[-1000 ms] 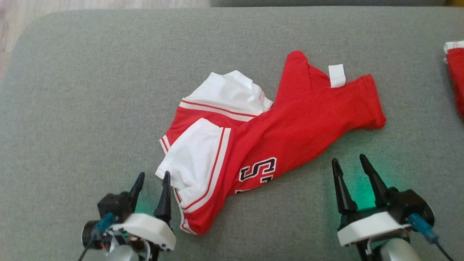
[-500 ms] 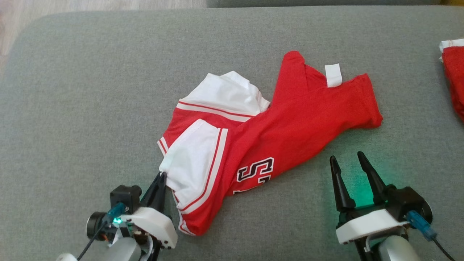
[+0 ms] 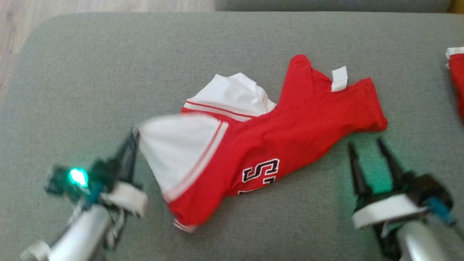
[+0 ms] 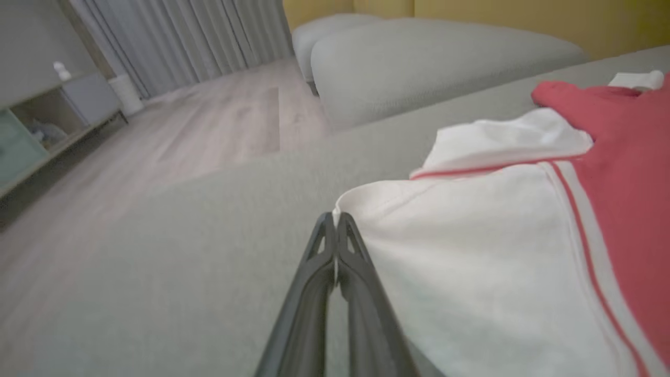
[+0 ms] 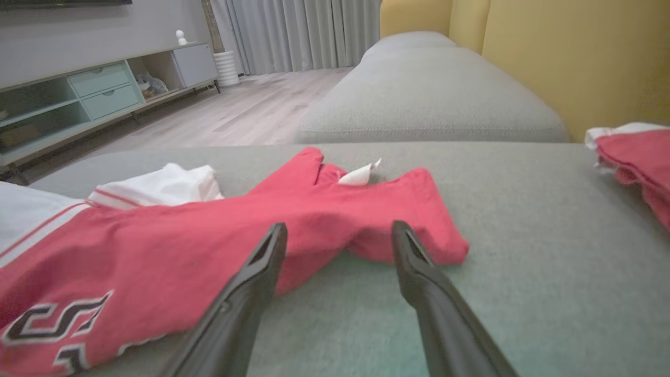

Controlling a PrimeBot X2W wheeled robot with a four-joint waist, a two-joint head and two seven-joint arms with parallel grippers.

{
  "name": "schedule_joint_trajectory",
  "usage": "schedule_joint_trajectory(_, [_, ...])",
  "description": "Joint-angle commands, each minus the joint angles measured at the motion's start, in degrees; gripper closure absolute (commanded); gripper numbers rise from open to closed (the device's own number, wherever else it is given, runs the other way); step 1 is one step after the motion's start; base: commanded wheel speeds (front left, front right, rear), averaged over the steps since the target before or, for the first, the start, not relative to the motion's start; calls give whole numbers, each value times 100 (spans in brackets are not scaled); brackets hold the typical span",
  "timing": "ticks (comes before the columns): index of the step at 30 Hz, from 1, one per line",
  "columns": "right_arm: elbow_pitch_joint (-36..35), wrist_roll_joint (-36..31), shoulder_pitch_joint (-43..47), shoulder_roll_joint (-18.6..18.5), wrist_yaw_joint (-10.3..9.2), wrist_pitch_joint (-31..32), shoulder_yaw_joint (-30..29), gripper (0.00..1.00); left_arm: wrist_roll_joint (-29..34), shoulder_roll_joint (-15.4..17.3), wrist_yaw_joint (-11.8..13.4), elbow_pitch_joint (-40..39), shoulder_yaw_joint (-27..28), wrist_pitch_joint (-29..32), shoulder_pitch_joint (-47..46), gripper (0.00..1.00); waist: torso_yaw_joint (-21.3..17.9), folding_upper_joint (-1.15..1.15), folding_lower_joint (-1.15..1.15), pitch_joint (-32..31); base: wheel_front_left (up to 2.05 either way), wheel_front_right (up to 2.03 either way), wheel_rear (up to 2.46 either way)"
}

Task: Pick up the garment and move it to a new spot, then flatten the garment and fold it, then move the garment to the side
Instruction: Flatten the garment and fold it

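The left claw (image 4: 335,219) pinched the shirt's (image 3: 290,127) white corner, maybe to lift it, while the right claw (image 3: 366,144) sat spread open.

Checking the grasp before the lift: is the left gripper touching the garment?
Touching. The left wrist view shows the left gripper shut on a white corner of the garment.

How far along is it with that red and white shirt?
Early on. Done: the left gripper is shut on a white sleeve corner of the garment. In hand: picking it up; the right gripper hangs open beside the red hem. Left: moving, flattening, folding, setting aside; it lies crumpled.
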Motion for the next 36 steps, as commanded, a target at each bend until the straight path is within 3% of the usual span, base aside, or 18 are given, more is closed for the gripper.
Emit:
schedule_joint_trajectory(1, [-129, 101, -380, -180, -4, -23, 63, 0, 101, 305, 10, -274, 235, 38, -439, 100, 53, 0, 0, 67, 0, 0, 0])
schedule_joint_trajectory(6, [458, 530, -1190, -831, -4, 18, 114, 0, 404, 798, -132, -767, 242, 424, -1126, 100, 165, 0, 0, 339, 0, 0, 0])
schedule_joint_trajectory(9, [936, 839, -1876, -1195, -4, 416, 230, 0, 504, 924, -266, -949, 202, 630, -1485, 100, 215, 0, 0, 560, 0, 0, 0])
schedule_joint_trajectory(16, [1811, 1328, -3087, -1922, -4, 1499, 1044, 0, 617, 821, -473, -975, 41, 772, -2050, 100, 424, 0, 0, 933, 0, 0, 0])
schedule_joint_trajectory(23, [2505, 1625, -3423, -2254, -4, 2010, 1811, 0, 633, 677, -545, -774, -106, 700, -2158, 100, 587, 0, 0, 962, 0, 0, 0])
schedule_joint_trajectory(24, [2552, 1704, -3431, -2257, -4, 2044, 1896, 4, 628, 671, -549, -749, -116, 687, -2155, 100, 598, 0, 0, 953, 0, 0, 0])
schedule_joint_trajectory(25, [2578, 1772, -3439, -2266, -4, 2047, 1983, 39, 622, 666, -553, -727, -126, 674, -2150, 100, 607, 0, 0, 943, 0, 0, 0])
schedule_joint_trajectory(26, [2578, 1772, -3439, -2266, -4, 2047, 1983, 39, 622, 666, -553, -727, -126, 674, -2150, 100, 607, 0, 0, 943, 0, 0, 0])
schedule_joint_trajectory(27, [2608, 1833, -3449, -2284, -4, 2029, 2048, 100, 614, 659, -557, -705, -136, 663, -2142, 100, 614, 0, 0, 927, 0, 0, 0])
schedule_joint_trajectory(31, [2741, 2032, -3465, -2318, -4, 1880, 2207, 100, 594, 687, -564, -603, -152, 590, -2108, 100, 600, 0, 0, 779, 0, 0, 0])
schedule_joint_trajectory(36, [2658, 2091, -3513, -2360, -4, 1181, 2224, 100, 684, 839, -507, -608, -152, 414, -2072, 100, 470, 0, 0, 381, 0, 0, 0])
